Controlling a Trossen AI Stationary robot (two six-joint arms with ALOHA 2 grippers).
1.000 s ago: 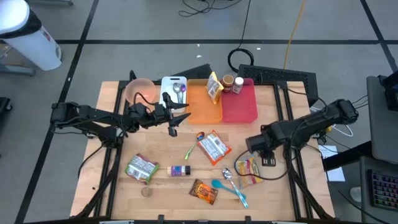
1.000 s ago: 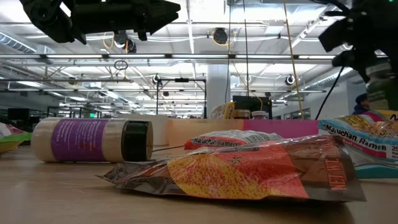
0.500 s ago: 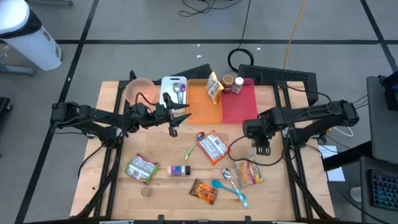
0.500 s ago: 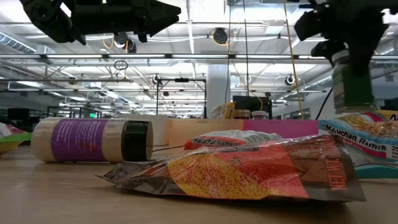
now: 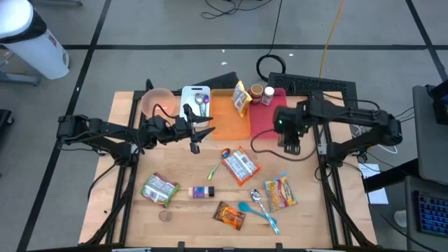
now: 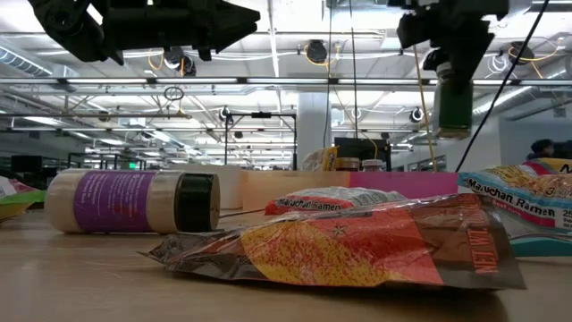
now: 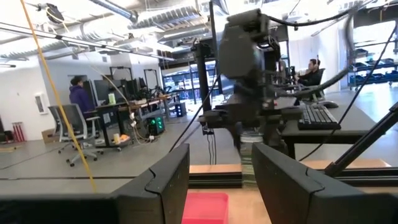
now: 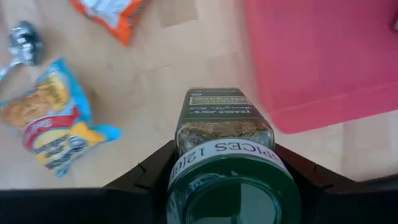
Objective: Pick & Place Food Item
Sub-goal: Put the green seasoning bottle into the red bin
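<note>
Spice jar (image 8: 225,134) is clamped in right gripper (image 5: 290,136), lifted above table, just beside red tray (image 5: 269,119) edge. Pick is done; placing is left, prob. onto tray. Left gripper (image 5: 199,129) waits w/ fingers apart near white board (image 5: 189,98).

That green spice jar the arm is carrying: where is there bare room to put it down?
The right gripper holds the spice jar beside the red tray, whose near half is bare; jars crowd its far edge. The orange tray is mostly free too. The table's near middle is crowded with packets and spoons.
</note>
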